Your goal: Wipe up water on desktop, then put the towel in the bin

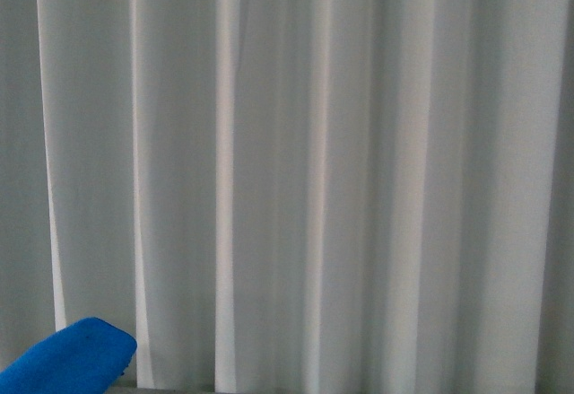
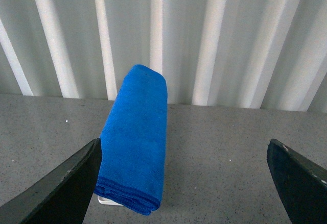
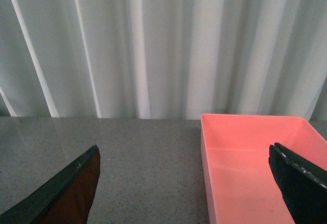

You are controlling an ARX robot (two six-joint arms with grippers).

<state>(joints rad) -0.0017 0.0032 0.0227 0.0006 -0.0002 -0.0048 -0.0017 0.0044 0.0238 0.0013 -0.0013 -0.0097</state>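
Obs: towel (image 2: 135, 137) folded, on desk (image 2: 230, 152), near end atop small white item (image 2: 106, 200). Soft, light, limp, so likely sags. Rec. grip mid-fold, thru all layers. Both left jaws and right jaws wide open, empty; pink bin (image 3: 255, 157) nearby.

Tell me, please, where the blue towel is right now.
The towel sits ahead of the open left gripper, over the desktop before the curtain; lower left in the front view.

Soft, even light glowed through the curtain (image 1: 305, 161), brightest in a band left of centre. Focus was slightly soft; faint sheen crossed the desktop (image 3: 36, 142).
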